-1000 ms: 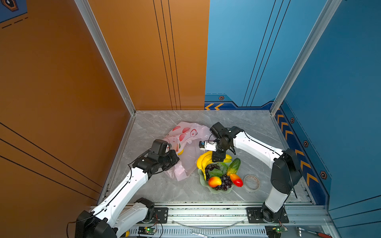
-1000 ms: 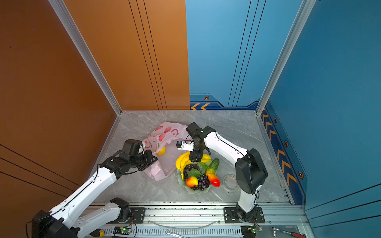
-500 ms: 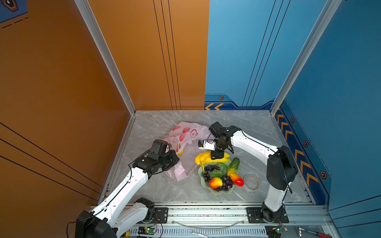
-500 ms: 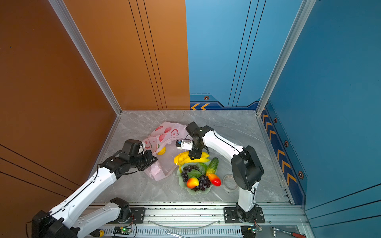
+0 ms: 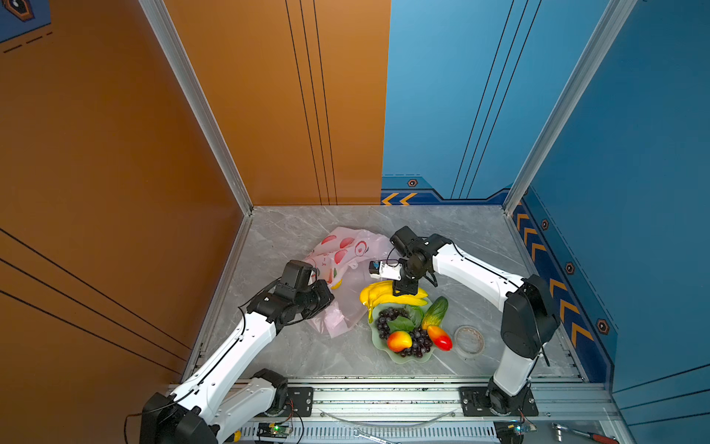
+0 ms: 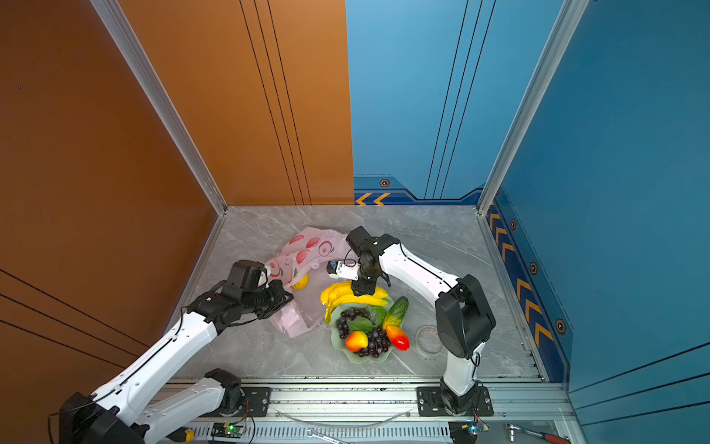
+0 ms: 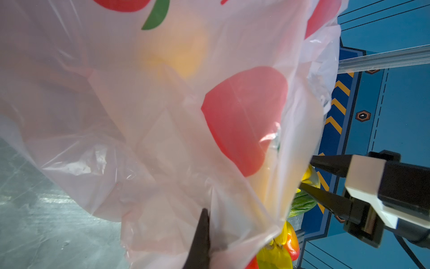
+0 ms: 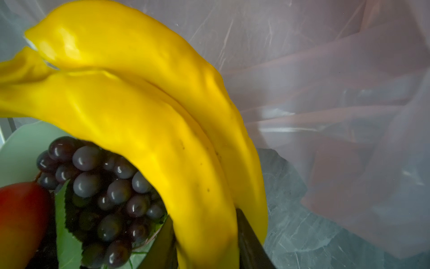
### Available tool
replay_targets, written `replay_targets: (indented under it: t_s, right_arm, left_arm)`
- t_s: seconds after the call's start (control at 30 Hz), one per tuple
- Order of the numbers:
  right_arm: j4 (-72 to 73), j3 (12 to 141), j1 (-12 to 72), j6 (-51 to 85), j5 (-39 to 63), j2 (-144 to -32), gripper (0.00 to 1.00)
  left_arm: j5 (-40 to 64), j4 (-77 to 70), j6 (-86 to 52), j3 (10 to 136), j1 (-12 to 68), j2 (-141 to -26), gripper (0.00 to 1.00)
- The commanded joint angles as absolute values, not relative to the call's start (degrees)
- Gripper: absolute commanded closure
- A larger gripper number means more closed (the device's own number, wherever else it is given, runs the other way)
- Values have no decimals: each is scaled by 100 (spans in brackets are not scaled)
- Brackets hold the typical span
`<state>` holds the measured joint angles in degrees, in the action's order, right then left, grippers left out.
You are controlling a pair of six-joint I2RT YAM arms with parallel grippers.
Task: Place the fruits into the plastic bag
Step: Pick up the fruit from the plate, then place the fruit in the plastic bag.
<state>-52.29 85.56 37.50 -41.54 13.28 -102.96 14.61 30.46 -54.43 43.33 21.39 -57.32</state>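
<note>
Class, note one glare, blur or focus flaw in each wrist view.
Left wrist view: the bag looks soft and hazy, a yellow fruit only a smear behind it. Right wrist view: glare brightens the bananas near one end; the grapes look sharp, the mango blurred.

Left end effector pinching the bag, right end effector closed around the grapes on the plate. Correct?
Wrong on the grapes: the right wrist view shows the right end effector closed on the banana bunch, with the grapes beside it. The left end effector does pinch the plastic bag.
</note>
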Motion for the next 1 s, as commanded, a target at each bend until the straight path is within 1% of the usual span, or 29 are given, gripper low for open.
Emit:
replay_targets:
  t_s: [0.0, 0.23, 0.4, 0.53, 0.77, 0.87, 0.97]
  right_arm:
    - [-5360, 8607, 3762, -4000, 1441, -10036, 67]
    - [-5268, 8643, 3684, -3767, 1643, -9743, 67]
    - [-4725, 8515, 3434, -2875, 2344, -9227, 67]
    - [-3575, 8089, 3202, -1260, 3113, -8681, 67]
    - [-1368, 6938, 3128, 2588, 3953, -7919, 69]
    - [-792, 6482, 3237, 3771, 4074, -7618, 69]
    - [-913, 6321, 3361, 4384, 4134, -7444, 68]
  left_arm:
    - [1442, 3173, -5354, 4403, 2109, -5699, 100]
    - [1458, 3168, -5353, 4412, 2109, -5691, 100]
    - [1457, 3173, -5361, 4412, 2101, -5646, 100]
    - [1452, 3173, -5361, 4427, 2101, -5638, 100]
    - [1468, 3172, -5355, 4488, 2091, -5616, 100]
    - [1494, 3170, -5328, 4526, 2083, -5629, 100]
    - [1518, 3171, -5278, 4619, 2066, -5629, 100]
